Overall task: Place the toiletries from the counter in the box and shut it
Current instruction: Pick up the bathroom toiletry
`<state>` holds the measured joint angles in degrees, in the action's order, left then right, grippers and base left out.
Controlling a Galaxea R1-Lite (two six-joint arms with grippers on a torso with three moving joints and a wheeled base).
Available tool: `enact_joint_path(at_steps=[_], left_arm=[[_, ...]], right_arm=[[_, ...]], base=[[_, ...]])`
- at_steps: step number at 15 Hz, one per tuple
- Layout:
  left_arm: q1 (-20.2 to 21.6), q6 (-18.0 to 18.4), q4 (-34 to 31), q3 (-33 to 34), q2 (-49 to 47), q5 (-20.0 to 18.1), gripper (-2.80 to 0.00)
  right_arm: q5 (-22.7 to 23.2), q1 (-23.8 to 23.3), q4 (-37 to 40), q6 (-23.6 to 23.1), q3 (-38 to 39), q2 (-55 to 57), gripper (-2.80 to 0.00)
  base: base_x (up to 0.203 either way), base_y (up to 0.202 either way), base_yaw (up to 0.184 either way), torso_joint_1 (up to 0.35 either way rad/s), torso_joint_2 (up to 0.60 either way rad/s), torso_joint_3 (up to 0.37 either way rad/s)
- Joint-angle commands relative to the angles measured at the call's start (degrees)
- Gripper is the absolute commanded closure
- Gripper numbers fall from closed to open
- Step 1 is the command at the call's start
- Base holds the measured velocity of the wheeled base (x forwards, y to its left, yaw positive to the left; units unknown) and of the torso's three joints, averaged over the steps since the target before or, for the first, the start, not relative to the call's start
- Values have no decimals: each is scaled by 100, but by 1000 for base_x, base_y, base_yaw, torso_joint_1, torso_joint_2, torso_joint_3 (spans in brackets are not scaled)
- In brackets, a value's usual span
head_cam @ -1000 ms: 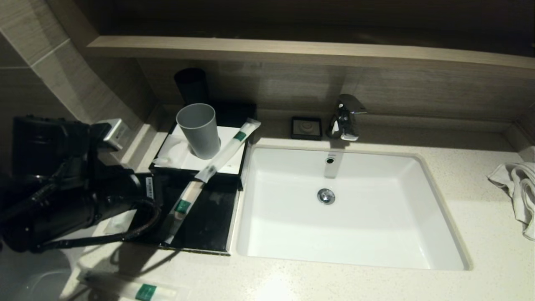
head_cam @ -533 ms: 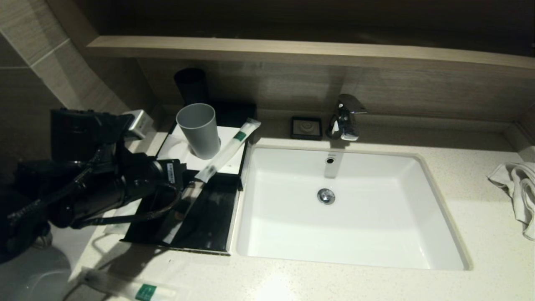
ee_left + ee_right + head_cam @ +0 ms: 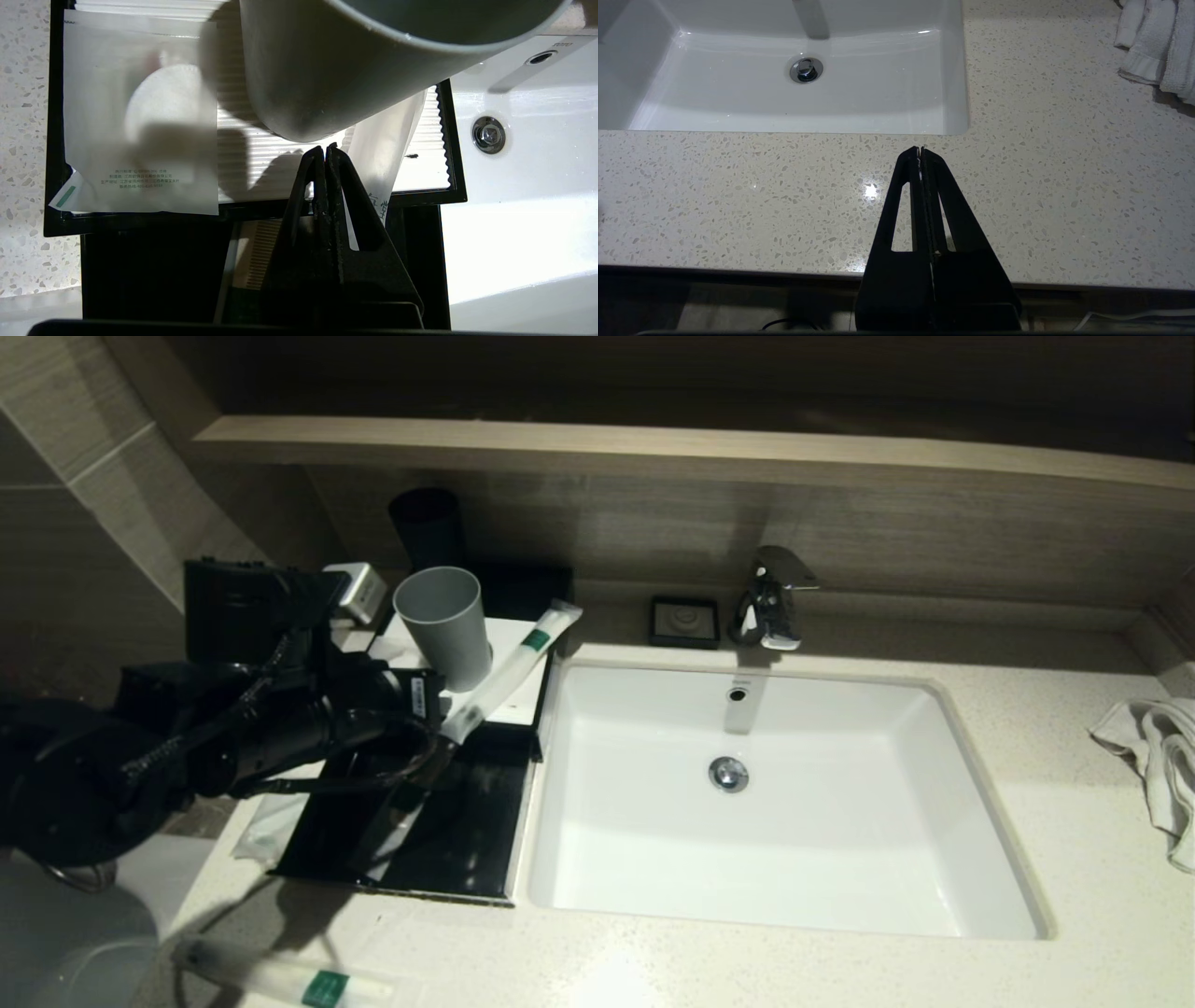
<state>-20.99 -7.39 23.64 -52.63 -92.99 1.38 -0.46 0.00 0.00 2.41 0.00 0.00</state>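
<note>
The black box has a white top panel, and its drawer is pulled out toward me. One long packet with a green label lies slanted across the panel, its near end over the drawer. A flat sachet lies on the panel's left side. In the drawer lies a comb packet. Another long packet rests on the counter at the front left. My left gripper hangs shut and empty over the drawer, its tips just below the base of the grey cup. My right gripper is shut and empty above the counter's front edge.
The white sink lies right of the box, with the faucet and a small black soap dish behind it. A white towel lies at the far right. A dark cup stands behind the box.
My left arm has swung right and toward the back, from beside the drawer to over it, up to the grey cup. Its gripper stayed shut. The packets have not moved.
</note>
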Motion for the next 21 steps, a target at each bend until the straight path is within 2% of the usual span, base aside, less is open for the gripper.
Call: enact_joint_path(at_steps=[1,2,3,10,15,21], left_arm=[[-1,30,18,-30,-27,3,0],[-1,36,12,-45,-1,-5,0],[-2,45,9,-37,26,-6,-280],[-46,192,-8,367,298,-197,-280],[-288,325,-17,353,222,-470,-280],[-379,604,1,177,-74,-481,-280]], right_arm=[[2,0,0,1,0,0,0],[2,0,0,-3,0,0,0],[2,0,0,5,0,0,0],[2,-2,0,3,0,0,0],[2,0,0,-4,0,0,0],[2,0,0,5,0,0,0]], base=[[0,0,0,0,0,0],[0,0,0,0,0,0],[0,0,0,0,0,0],[0,0,0,0,0,0],[0,0,0,0,0,0],[0,0,0,0,0,0]])
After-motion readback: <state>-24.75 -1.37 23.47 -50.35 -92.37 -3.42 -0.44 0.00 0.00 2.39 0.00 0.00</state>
